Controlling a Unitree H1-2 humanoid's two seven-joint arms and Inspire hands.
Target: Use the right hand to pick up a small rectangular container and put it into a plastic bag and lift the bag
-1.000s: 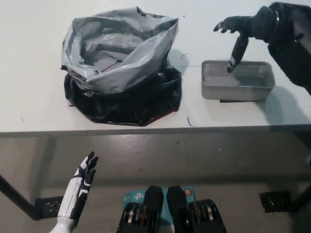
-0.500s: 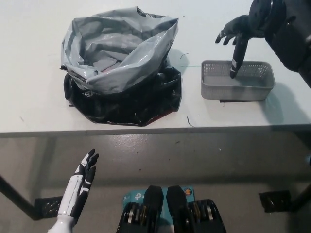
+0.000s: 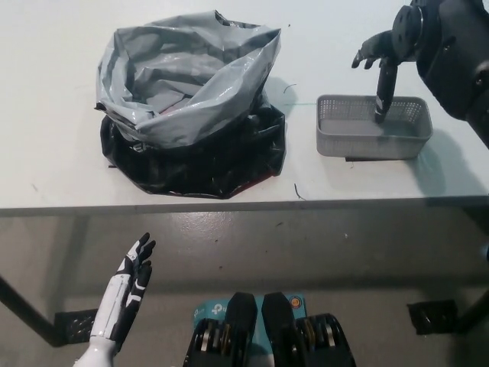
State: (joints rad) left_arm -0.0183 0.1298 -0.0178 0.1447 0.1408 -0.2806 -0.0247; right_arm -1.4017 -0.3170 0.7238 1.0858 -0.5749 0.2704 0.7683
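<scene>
Two things sit on the table (image 3: 53, 145): the bag (image 3: 187, 84) at left, mouth gaping upward, and well apart to its right the basket (image 3: 373, 127), long axis running left-right. The right hand (image 3: 386, 57) hangs over the basket's far right part, fingers spread, one pointing down inside; nothing stands between basket and bag. The left hand (image 3: 126, 294) rests low at near left, fingers apart, empty.
</scene>
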